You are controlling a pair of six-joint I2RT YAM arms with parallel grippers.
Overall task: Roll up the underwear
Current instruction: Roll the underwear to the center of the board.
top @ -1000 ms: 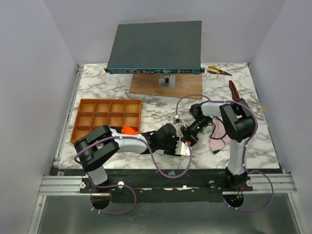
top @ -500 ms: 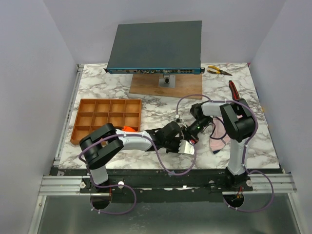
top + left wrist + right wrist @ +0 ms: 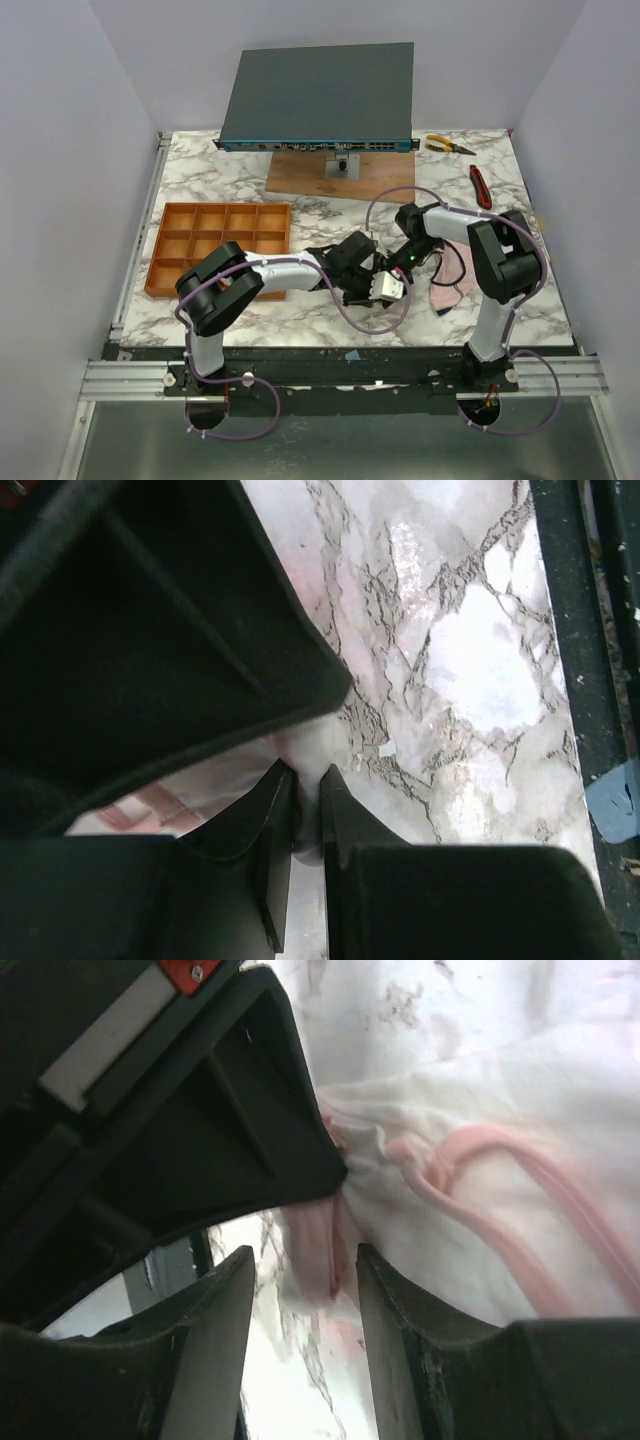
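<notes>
Left wrist view: the left claw point(image 3: 307, 776) has its fingers pressed almost together. A sliver of pale cloth shows in the slit between them, so it looks to be pinching an edge of the pink-trimmed white underwear point(image 3: 135, 802). In the right wrist view the right claw point(image 3: 305, 1256) stands spread, with a pink fold of the same garment between its fingers and no clear touch on either. The rest of the garment lies crumpled on the marble desk point(image 3: 460, 670), mostly hidden where the two claws meet. I judge this to be a regrip ahead of rolling. To do it well, the left pinch should be firm on the hem before the right draws off. The cloth then wants pulling flat, and the roll should run tight and straight.
</notes>
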